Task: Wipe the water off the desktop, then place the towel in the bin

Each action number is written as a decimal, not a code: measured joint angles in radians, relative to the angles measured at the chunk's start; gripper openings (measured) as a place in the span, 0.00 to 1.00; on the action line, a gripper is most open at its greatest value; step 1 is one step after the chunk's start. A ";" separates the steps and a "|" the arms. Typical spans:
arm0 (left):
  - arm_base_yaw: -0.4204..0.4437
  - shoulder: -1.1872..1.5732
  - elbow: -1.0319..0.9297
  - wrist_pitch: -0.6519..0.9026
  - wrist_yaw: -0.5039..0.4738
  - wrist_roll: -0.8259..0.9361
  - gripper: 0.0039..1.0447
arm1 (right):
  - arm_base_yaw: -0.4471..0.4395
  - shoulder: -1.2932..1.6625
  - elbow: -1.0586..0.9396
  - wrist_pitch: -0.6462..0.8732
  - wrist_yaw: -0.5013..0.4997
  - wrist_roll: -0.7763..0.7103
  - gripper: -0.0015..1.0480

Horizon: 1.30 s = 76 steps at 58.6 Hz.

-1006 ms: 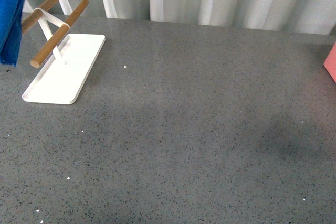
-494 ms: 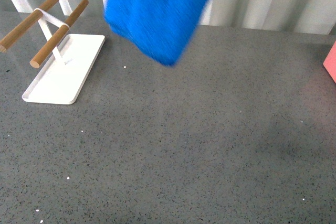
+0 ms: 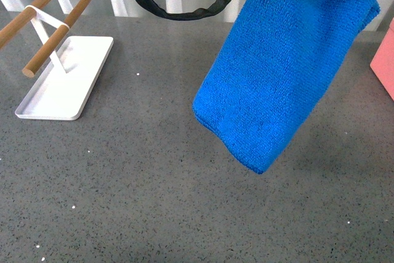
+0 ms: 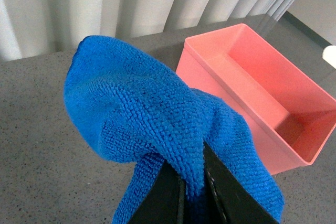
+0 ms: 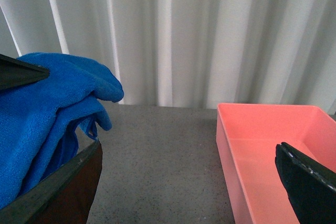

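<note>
A dark grey speckled table (image 3: 141, 189) fills the front view. A thick, bright blue towel (image 3: 286, 72) hangs in the air over the table's right half. A salmon-pink open bin (image 4: 262, 93) stands at the table's right edge, near the towel. A white tray (image 3: 68, 84) carrying wooden rods (image 3: 58, 34) sits near the far left corner. The left pincer (image 4: 191, 169) is clenched on a towel fold. The right pincer (image 5: 189, 153) is spread wide, grasping nothing.
</note>
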 joint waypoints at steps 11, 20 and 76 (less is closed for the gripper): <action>-0.006 0.013 0.014 0.007 -0.005 -0.014 0.03 | -0.023 0.027 0.023 -0.077 -0.084 -0.004 0.93; -0.008 0.016 0.019 0.009 -0.008 -0.022 0.03 | -0.167 0.224 0.096 -0.050 -0.319 0.014 0.93; -0.041 0.018 0.087 -0.014 0.030 -0.180 0.03 | 0.096 1.410 0.350 0.813 -0.411 0.207 0.93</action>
